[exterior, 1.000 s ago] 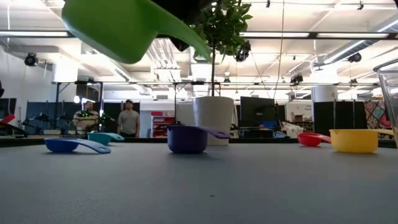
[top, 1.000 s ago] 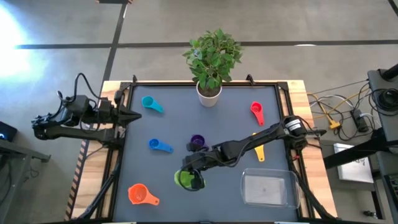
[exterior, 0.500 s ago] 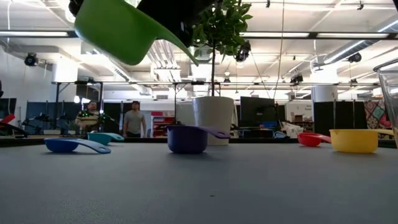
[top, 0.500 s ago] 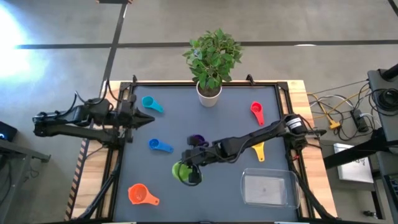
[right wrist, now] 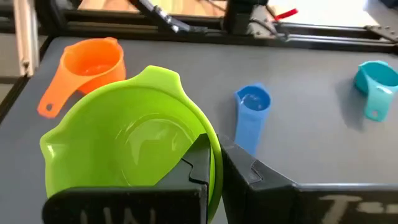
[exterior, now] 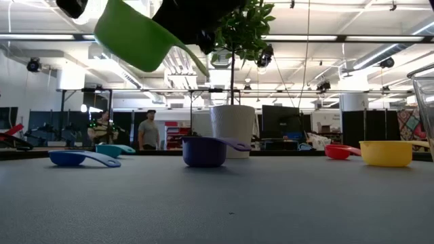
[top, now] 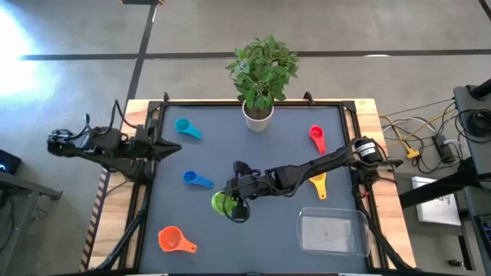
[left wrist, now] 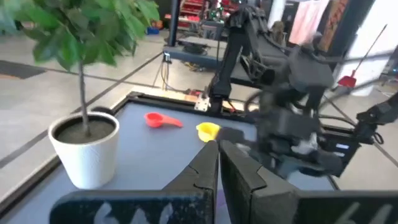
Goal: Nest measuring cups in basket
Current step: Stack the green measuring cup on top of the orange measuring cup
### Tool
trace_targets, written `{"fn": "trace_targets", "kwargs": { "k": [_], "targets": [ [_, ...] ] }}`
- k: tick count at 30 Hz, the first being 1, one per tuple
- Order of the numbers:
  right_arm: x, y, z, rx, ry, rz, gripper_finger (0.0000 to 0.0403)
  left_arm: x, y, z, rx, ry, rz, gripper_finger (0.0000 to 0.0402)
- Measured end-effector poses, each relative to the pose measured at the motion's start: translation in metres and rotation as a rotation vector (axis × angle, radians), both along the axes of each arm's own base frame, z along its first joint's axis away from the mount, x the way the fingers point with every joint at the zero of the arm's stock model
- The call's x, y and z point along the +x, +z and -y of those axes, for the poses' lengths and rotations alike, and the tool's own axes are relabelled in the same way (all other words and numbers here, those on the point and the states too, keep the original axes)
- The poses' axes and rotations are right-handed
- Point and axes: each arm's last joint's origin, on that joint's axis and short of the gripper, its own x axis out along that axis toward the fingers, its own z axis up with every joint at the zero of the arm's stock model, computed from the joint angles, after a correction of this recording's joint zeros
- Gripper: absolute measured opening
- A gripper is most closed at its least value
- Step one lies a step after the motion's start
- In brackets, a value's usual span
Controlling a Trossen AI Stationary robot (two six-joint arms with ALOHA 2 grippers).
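My right gripper (top: 235, 207) is over the table's middle, toward the near side, shut on the green measuring cup (top: 221, 202), which hangs high above the table in the low view (exterior: 132, 41). My left gripper (top: 178, 146) waits at the table's left edge with its fingers shut and empty (left wrist: 217, 163). The teal cup (top: 186, 128), blue cup (top: 197, 180), orange cup (top: 175, 241), red cup (top: 317, 139) and yellow cup (top: 318, 185) rest on the mat. The purple cup (exterior: 203, 150) is hidden under my right arm from above. The clear basket (top: 331, 232) sits near right. My right gripper has the green cup by its wall at the rim (right wrist: 213, 163), on the side nearest the wrist. One finger (right wrist: 198, 157) is inside the bowl and the other outside. The fingers come from the table's right, slanting down. The cup is lifted clear and tilted.
A white pot with a leafy plant (top: 258, 115) stands at the far edge's middle. My right arm stretches across the table from the right side. Bare mat lies between the orange cup and the basket. People stand in the room behind (exterior: 146, 129).
My right gripper has carried the green cup toward the far edge and slightly left, away from the near side, and the cup has tipped further. My left arm has shifted its pose at the left edge.
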Motion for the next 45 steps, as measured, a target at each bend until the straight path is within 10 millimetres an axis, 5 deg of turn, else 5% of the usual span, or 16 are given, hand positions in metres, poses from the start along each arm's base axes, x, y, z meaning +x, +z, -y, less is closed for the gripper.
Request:
{"fn": "trace_targets", "kwargs": {
  "k": [8, 15, 21, 26, 36, 45],
  "targets": [
    [-0.004, 0.015, 0.015, -0.042, -0.139, 0.121, 0.0009, 0.013, -0.022, 0.038, 0.023, 0.061, -0.076, 0.0000],
    [-0.015, 0.019, 0.026, -0.206, -0.469, 0.167, 0.0008, 0.012, -0.034, 0.083, 0.089, 0.262, 0.009, 0.0000],
    [-0.016, 0.019, 0.030, -0.259, -0.573, 0.170, 0.0008, 0.022, -0.047, 0.100, 0.126, 0.362, 0.030, 0.0008],
    [-0.016, 0.019, 0.030, -0.259, -0.574, 0.169, 0.0009, 0.034, -0.054, 0.104, 0.088, 0.373, 0.011, 0.0059],
    [-0.017, 0.022, 0.033, -0.286, -0.674, 0.205, 0.0008, 0.062, -0.069, 0.112, 0.078, 0.455, 0.001, 0.0228],
    [-0.015, 0.025, 0.033, -0.283, -0.674, 0.235, 0.0008, 0.078, -0.079, 0.107, 0.080, 0.535, -0.010, 0.0254]
  ]
}}
